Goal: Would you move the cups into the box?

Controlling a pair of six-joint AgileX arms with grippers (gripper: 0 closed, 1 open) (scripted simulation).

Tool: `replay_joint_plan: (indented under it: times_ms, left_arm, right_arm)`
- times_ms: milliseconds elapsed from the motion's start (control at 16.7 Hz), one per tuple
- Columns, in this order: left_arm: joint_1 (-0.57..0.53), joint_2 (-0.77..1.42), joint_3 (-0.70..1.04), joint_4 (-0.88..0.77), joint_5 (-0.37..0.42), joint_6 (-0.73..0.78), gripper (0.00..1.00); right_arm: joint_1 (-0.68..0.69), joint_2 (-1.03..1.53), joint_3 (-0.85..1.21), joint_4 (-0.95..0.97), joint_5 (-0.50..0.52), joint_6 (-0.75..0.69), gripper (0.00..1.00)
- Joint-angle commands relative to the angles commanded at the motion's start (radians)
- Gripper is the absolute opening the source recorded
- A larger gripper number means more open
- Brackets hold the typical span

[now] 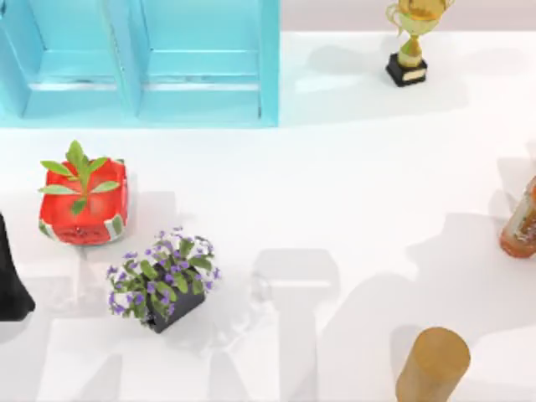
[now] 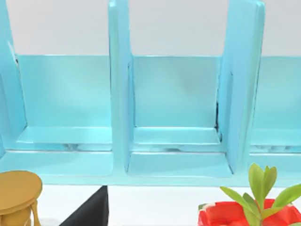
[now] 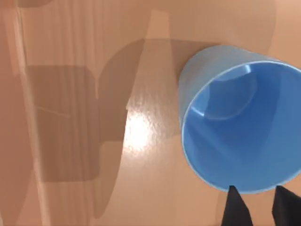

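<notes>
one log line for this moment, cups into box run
stage: at first cup | right gripper: jaws straddle rim of plain blue tapered cup, open | left arm: facing light turquoise divided box | cups boxed: none visible

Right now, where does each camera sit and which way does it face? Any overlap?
Top view: above the table, facing down on the box, planter and trophy; left arm at the left edge.
Left wrist view: low, facing the box's dividers side-on, planter close by; I can't tell what the black shape is.
Right wrist view: above the blue cup, facing down into it; right gripper open beside its rim.
Shared: the top and left wrist views both hold box and planter.
</notes>
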Motion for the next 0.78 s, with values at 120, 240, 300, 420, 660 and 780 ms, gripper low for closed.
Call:
replay_joint_plan:
  times_ms: [120, 240, 300, 420, 660, 780]
  left_arm:
    - [0.000, 0.000, 0.000, 0.000, 0.000, 0.000, 1.00]
    - [0.000, 0.000, 0.000, 0.000, 0.000, 0.000, 1.00]
    - [0.000, 0.000, 0.000, 0.000, 0.000, 0.000, 1.00]
    - [0.000, 0.000, 0.000, 0.000, 0.000, 0.000, 1.00]
    - [0.000, 0.000, 0.000, 0.000, 0.000, 0.000, 1.00]
    - [0.000, 0.000, 0.000, 0.000, 0.000, 0.000, 1.00]
  right_arm:
    - [0.000, 0.000, 0.000, 0.000, 0.000, 0.000, 0.60]
    - [0.000, 0.000, 0.000, 0.000, 0.000, 0.000, 0.75]
    - [0.000, 0.000, 0.000, 0.000, 0.000, 0.000, 0.83]
    - [0.000, 0.000, 0.000, 0.000, 0.000, 0.000, 0.98]
    - [0.000, 0.000, 0.000, 0.000, 0.000, 0.000, 1.00]
    - [0.000, 0.000, 0.000, 0.000, 0.000, 0.000, 1.00]
